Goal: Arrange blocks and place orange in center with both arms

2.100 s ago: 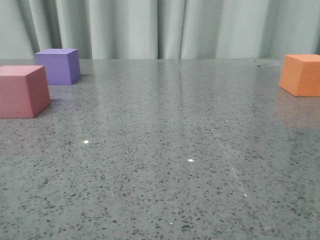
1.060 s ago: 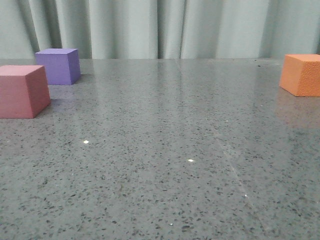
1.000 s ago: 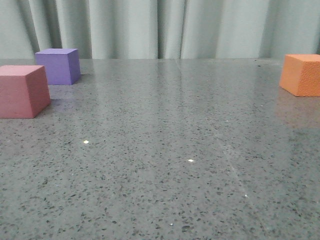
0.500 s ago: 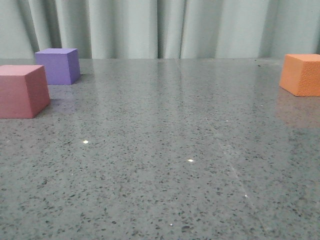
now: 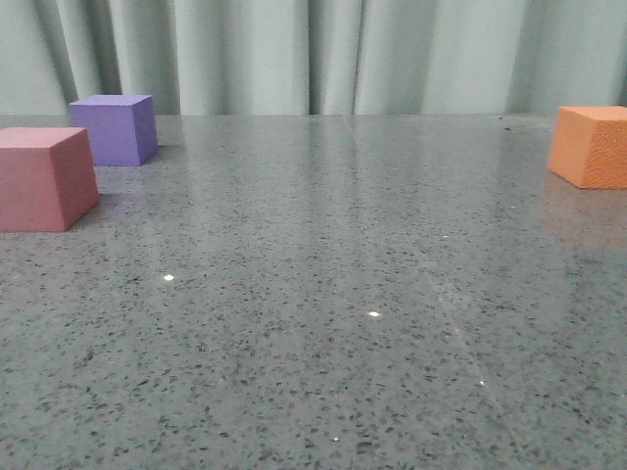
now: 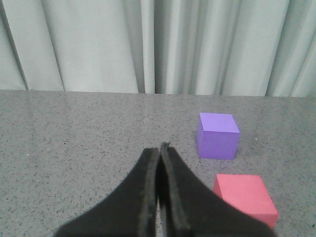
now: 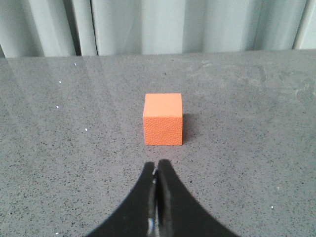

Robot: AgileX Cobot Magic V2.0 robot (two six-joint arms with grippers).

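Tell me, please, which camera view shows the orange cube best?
The right wrist view: the orange cube sits whole and centred ahead of the shut right gripper. The front view cuts it off at the right edge. The left wrist view does not show it.

Front camera sits low over the bench (image 5: 323, 323), facing curtains (image 5: 313, 54); wrist cameras look forward past each end effector, sharing cubes

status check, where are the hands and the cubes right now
Left hand shut, empty; right hand shut, empty, facing orange cube. Pink cube and purple cube far left, close together. Nothing between orange and them.
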